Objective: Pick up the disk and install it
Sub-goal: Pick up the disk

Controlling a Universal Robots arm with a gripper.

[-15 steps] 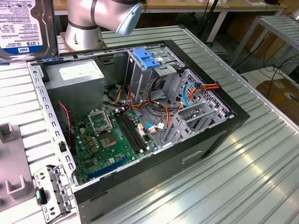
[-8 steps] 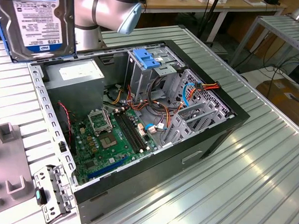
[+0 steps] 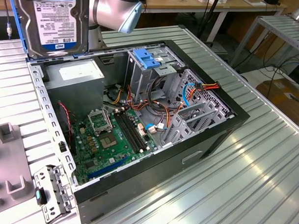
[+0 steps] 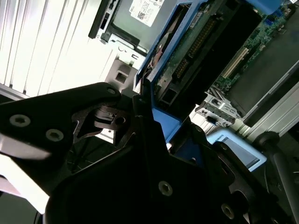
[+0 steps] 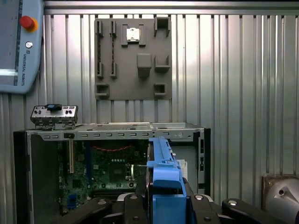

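Pickup done: we see the gripper (image 5: 164, 205) clamped on the disk (image 3: 53, 25) (blue rails), w/ open PC case (image 3: 152, 183) below it; install not done

- Ribbed metal table (image 3: 256, 160), slats running under everything.
- Open computer case (image 3: 152, 180) lies flat on it, side panel off.
- Grey fixture plate (image 5: 126, 79) sits near the case.
- Small metal bracket (image 5: 53, 116) rests just beside the case.
- Teach pendant (image 5: 18, 51) lies on the slats, apart from the plate.

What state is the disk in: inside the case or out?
Out. In the exterior view the disk is upright above the open case; in the first wrist view the hand grips its blue rail.
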